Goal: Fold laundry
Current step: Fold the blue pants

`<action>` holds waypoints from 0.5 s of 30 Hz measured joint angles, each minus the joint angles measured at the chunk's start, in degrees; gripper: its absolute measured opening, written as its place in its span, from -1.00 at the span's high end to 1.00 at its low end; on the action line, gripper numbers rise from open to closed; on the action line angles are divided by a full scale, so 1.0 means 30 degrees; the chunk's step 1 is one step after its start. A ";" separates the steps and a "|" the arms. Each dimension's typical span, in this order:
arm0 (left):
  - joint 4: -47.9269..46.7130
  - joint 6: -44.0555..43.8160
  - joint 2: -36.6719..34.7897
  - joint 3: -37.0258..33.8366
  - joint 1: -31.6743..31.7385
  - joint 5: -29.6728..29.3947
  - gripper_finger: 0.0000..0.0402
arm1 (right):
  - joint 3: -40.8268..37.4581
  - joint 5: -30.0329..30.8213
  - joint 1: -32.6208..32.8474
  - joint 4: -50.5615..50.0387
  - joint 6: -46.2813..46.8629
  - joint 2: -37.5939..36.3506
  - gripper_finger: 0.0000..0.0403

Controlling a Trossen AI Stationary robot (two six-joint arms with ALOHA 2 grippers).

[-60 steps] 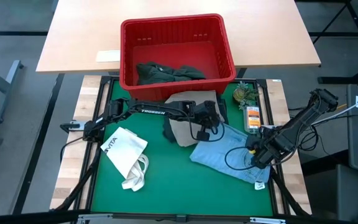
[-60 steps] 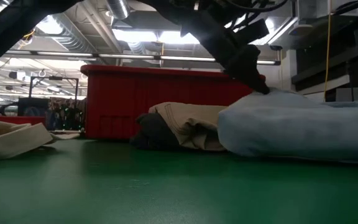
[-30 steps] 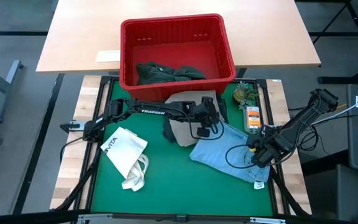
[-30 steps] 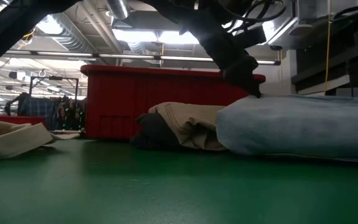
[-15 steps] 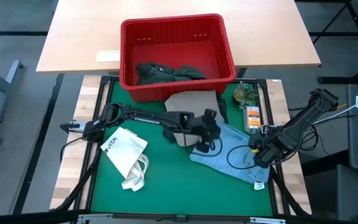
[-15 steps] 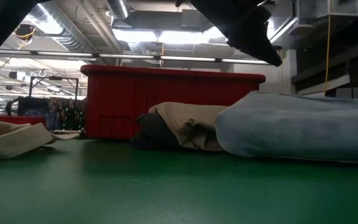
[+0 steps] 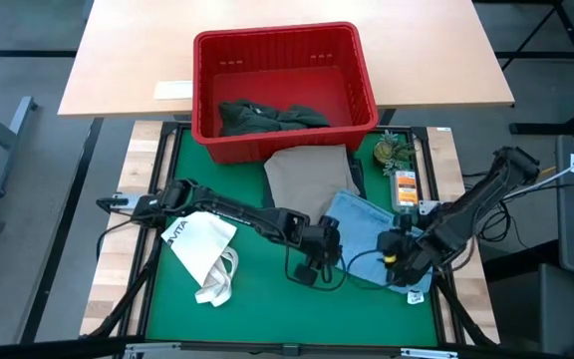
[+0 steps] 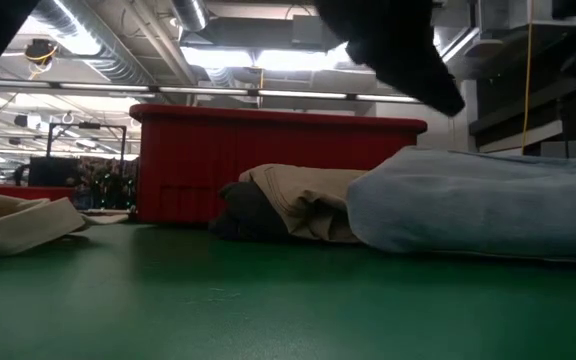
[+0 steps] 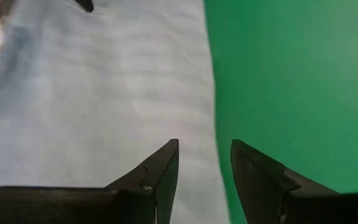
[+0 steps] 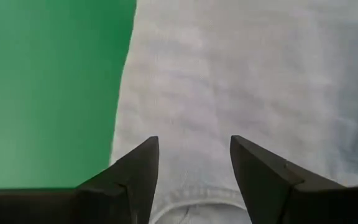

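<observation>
A light blue piece (image 7: 362, 221) lies flat on the green mat (image 7: 257, 299) at the right. A beige piece (image 7: 312, 172) lies beyond it, its far edge against the red basket (image 7: 282, 80), which holds a dark green-grey piece (image 7: 267, 117). In the low view a dark cloth (image 8: 243, 215) shows under the beige piece (image 8: 303, 200). My left gripper (image 7: 325, 251) hangs open above the blue piece's left edge (image 9: 197, 93). My right gripper (image 7: 392, 257) hangs open above the blue piece's near part (image 10: 229, 74).
A white tote bag (image 7: 202, 247) with loop handles lies on the mat's left half. A small plant (image 7: 395, 150) and an orange item (image 7: 404, 187) sit along the right rim. Bare mat stretches along the near edge. A wooden table (image 7: 128, 60) stands behind.
My left gripper has lifted off the blue piece's far part and swung toward the table's near edge, and now hangs over the piece's left edge. My right gripper has shifted a little toward the left over the blue piece. The beige piece now lies uncovered.
</observation>
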 joint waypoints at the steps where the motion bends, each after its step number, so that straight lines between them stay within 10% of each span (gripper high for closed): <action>1: 0.0188 0.0007 0.0118 -0.0155 -0.0041 -0.0030 0.30 | -0.0076 0.0000 0.0000 0.0106 -0.0179 0.0542 0.01; 15: 0.2803 -0.1003 0.0448 -0.4709 0.0894 0.0882 0.31 | 0.0000 -0.1612 -0.0036 0.0062 -0.0188 0.7865 0.01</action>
